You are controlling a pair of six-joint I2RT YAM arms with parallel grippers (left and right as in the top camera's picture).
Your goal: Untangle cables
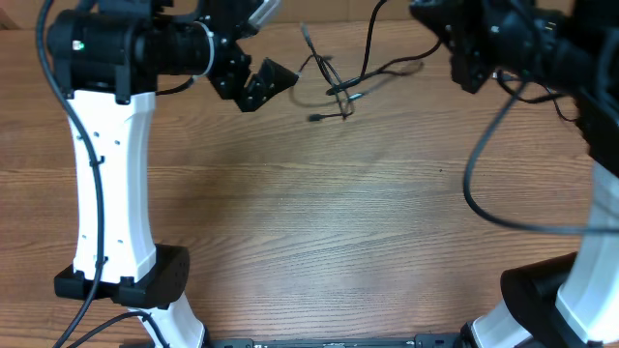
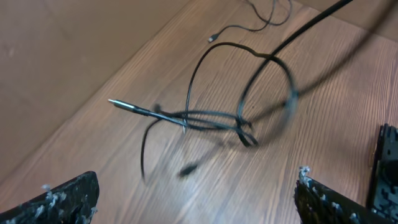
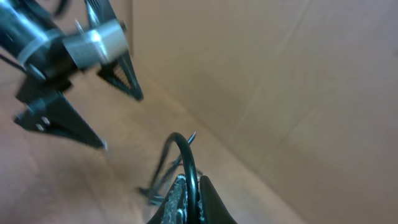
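Note:
The cables (image 1: 338,87) are thin black cords in a loose tangle hanging above the far middle of the wooden table. In the left wrist view the cables (image 2: 214,118) form loops with small plug ends just ahead of the fingers. My left gripper (image 1: 263,85) (image 2: 196,199) is open and empty, just left of the tangle. My right gripper (image 3: 194,202) is shut on a cable strand (image 3: 186,155), which arches up from the tangle. In the overhead view that strand rises toward the top edge (image 1: 372,29); the right gripper's fingers are hidden under the arm.
A brown cardboard wall (image 3: 280,74) stands behind the table's far edge. The left arm's base (image 1: 121,280) and the right arm's base (image 1: 566,300) stand at the near corners. Thick arm cables hang at the right (image 1: 484,193).

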